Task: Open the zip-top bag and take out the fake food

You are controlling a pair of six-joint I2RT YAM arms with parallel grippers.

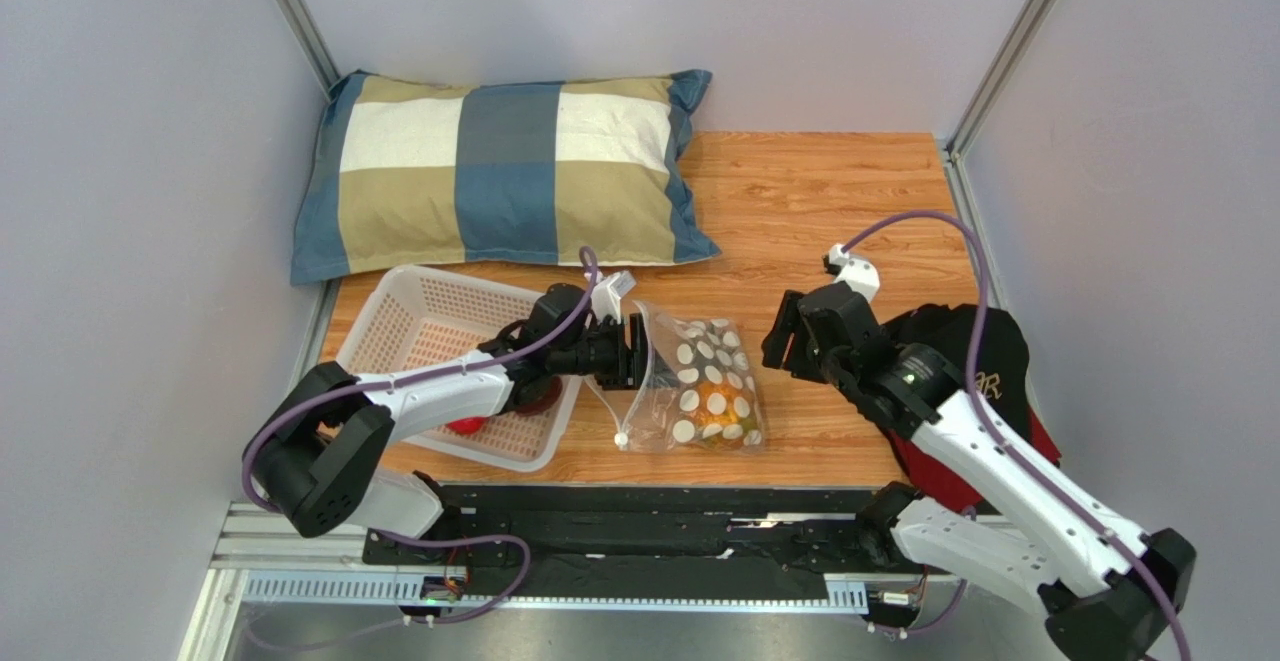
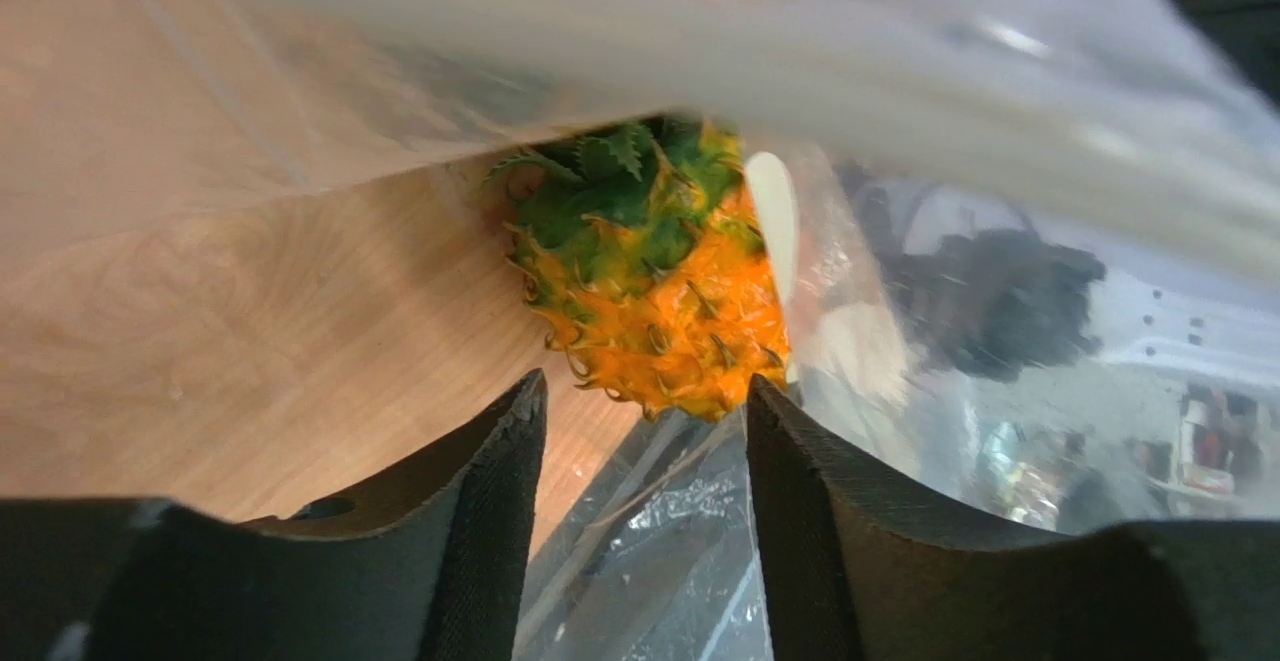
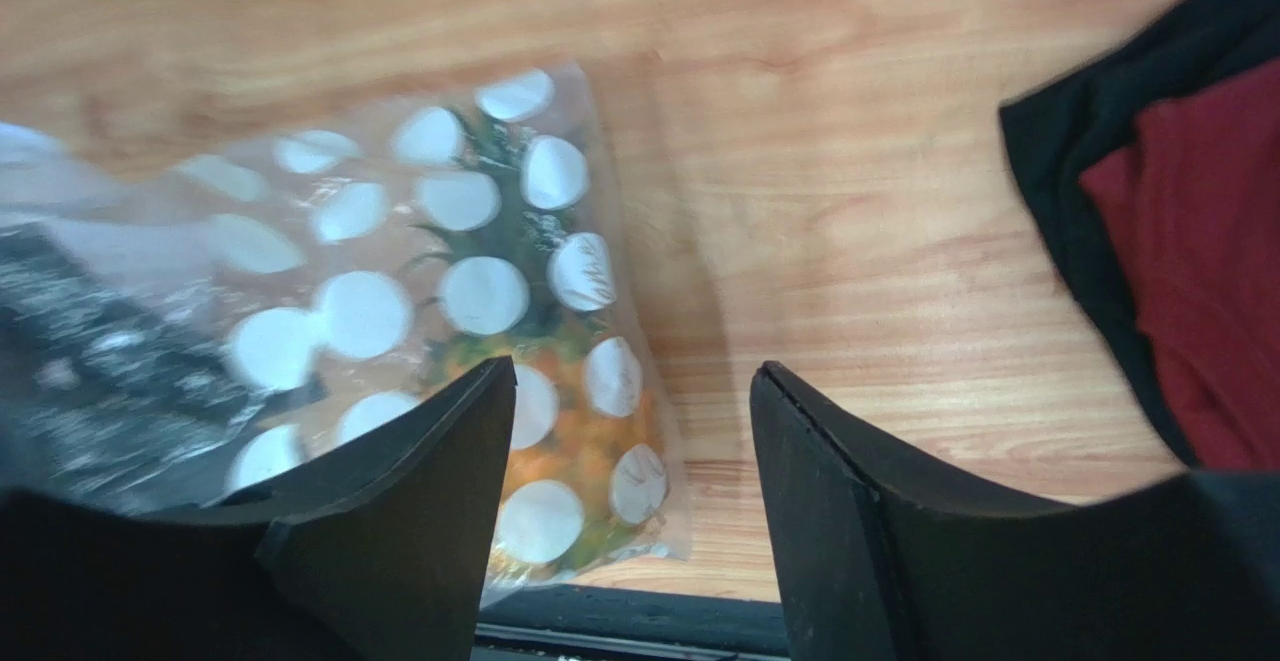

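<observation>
Left gripper (image 2: 646, 388) spread open inside zip-top bag (image 1: 699, 384) mouth, orange-green fake food (image 2: 661, 301) just ahead, ungrasped. Right gripper (image 3: 634, 372) open, empty, beside bag. Bag looks opened; red piece (image 1: 469, 426) in basket (image 1: 394, 334); removal unfinished.

- Bare table (image 1: 827, 211) is lying open between the zip-top bag (image 1: 700, 387) and the black-and-red cap (image 1: 1014, 354).
- The pillow (image 1: 504, 166) is blocking the far left.
- The white basket (image 1: 403, 316) is crowding the bag's left side.
- Bag film is draping over the left gripper (image 2: 646, 391); the toy pineapple (image 2: 646, 294) is sitting just ahead.
</observation>
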